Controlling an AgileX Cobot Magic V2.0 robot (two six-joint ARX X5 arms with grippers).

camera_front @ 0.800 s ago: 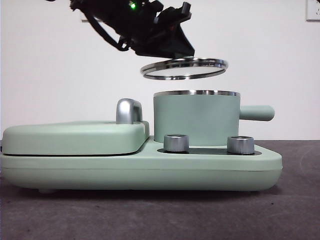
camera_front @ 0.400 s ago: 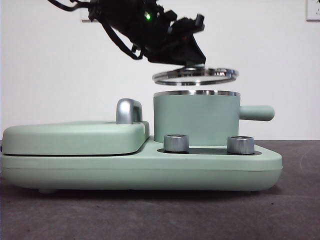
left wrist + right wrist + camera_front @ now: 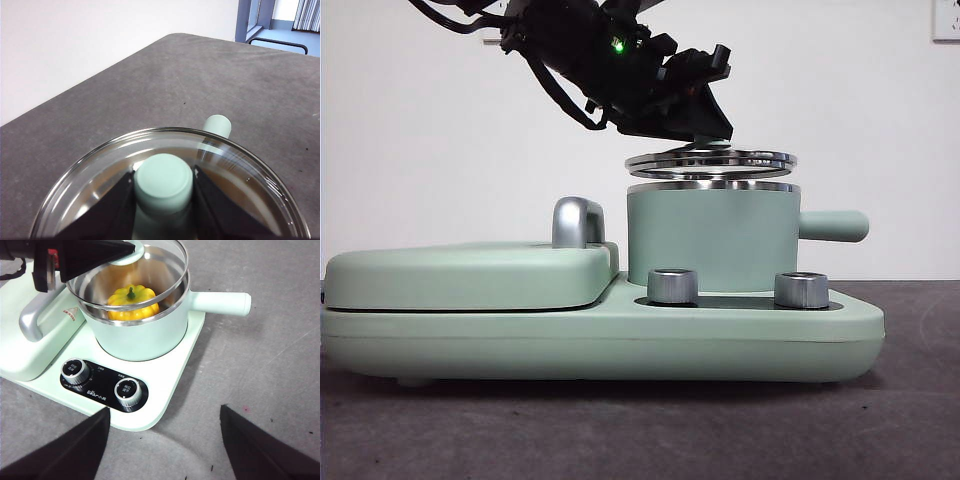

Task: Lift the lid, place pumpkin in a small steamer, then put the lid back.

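The glass lid (image 3: 711,160) hovers just above the small steamer (image 3: 712,240), tilted slightly and a thin gap off the pot's steel rim. My left gripper (image 3: 163,184) is shut on the lid's mint-green knob (image 3: 163,181); in the front view it reaches in from the upper left as a dark arm (image 3: 620,60). Through the lid (image 3: 131,277) in the right wrist view, the yellow-orange pumpkin (image 3: 131,302) sits inside the steamer (image 3: 145,335). My right gripper (image 3: 162,440) hangs open, well above the table in front of the appliance, holding nothing.
The steamer stands on a mint-green appliance base (image 3: 600,335) with two steel dials (image 3: 672,286) (image 3: 801,289). A wide flat grill cover (image 3: 465,275) with a steel handle (image 3: 577,222) lies to the left. The steamer's side handle (image 3: 835,225) points right.
My left gripper has carried the lid down and to the right, from high above the pot's left side to just over its rim, and the lid has levelled out.
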